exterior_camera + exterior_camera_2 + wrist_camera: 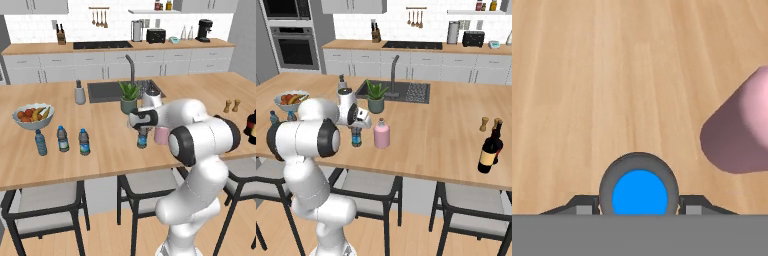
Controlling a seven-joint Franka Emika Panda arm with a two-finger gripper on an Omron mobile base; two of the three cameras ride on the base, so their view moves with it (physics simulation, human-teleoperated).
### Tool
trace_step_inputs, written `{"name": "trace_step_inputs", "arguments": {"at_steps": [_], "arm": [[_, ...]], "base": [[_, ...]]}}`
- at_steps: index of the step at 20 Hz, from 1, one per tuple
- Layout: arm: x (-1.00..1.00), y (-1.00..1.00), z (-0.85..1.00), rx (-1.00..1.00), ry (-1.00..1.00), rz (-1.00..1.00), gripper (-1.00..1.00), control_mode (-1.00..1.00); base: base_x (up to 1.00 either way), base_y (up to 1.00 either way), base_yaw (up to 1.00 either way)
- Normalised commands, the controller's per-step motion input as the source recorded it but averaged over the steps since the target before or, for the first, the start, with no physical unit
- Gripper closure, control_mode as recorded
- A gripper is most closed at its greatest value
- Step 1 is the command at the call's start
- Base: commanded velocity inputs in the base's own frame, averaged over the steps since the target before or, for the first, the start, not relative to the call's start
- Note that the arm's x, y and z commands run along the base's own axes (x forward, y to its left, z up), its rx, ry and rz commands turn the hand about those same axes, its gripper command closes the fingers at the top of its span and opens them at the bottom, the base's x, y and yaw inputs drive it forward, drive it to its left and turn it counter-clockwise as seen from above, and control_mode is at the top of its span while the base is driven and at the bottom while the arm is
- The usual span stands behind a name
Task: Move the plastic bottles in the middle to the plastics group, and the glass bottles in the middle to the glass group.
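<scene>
One dark plastic bottle [142,140] with a blue label stands mid-counter, and my gripper [142,131] reaches down over its top. In the hand view its blue top [639,197] sits between the finger tips [587,207], which press against both sides. Just right of it stands the pink glass bottle [381,134], partly hidden behind my arm in the left base view. The plastics group [62,140] is at the counter's left: a pale blue bottle [40,142] and two dark ones. The glass group [489,150] of dark bottles stands at the far right, near the front edge.
A fruit bowl [33,116] sits behind the plastics group. A potted plant [129,97], the sink [107,91] and a grey dispenser [80,92] lie behind the middle. Two wooden shakers [231,105] stand near the glass group. Stools [47,202] line the counter's front.
</scene>
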Motion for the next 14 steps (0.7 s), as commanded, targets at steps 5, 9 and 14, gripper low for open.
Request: {"name": "trace_step_inputs", "arguments": {"at_steps": [5,9,14], "arm": [[-0.5,0.89,0.42,-0.03,-0.14,0.38,1.0,-1.0],[-0.29,0.86,0.18,-0.01,-0.04,0.37,1.0,-1.0],[-0.08,0.82,0.01,0.0,0.0,0.33,1.0,-1.0]], "base": [[0.0,0.0,0.0],[0.0,0.0,0.0],[0.0,0.0,0.0]]}}
